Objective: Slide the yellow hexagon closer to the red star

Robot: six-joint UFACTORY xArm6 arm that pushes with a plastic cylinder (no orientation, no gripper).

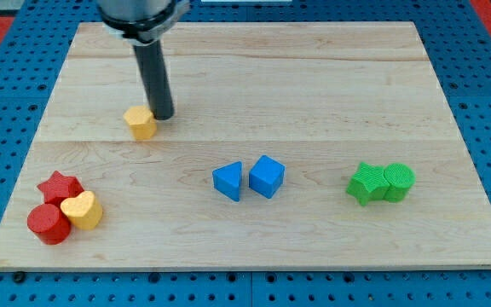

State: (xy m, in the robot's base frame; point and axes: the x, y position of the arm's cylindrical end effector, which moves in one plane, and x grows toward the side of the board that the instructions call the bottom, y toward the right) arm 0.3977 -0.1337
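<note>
The yellow hexagon (141, 122) lies on the wooden board (314, 77) at the view's upper left. My tip (163, 116) stands just to the right of it, touching or nearly touching its upper right side. The red star (60, 186) lies at the view's lower left, well below and left of the hexagon. A yellow heart (83, 209) and a red cylinder (49, 223) sit tight against the star.
A blue triangle (228, 181) and a blue cube (267, 176) lie side by side in the middle. A green star (366, 183) and a green cylinder (398, 182) lie together at the right. The board's edge drops to a blue pegboard.
</note>
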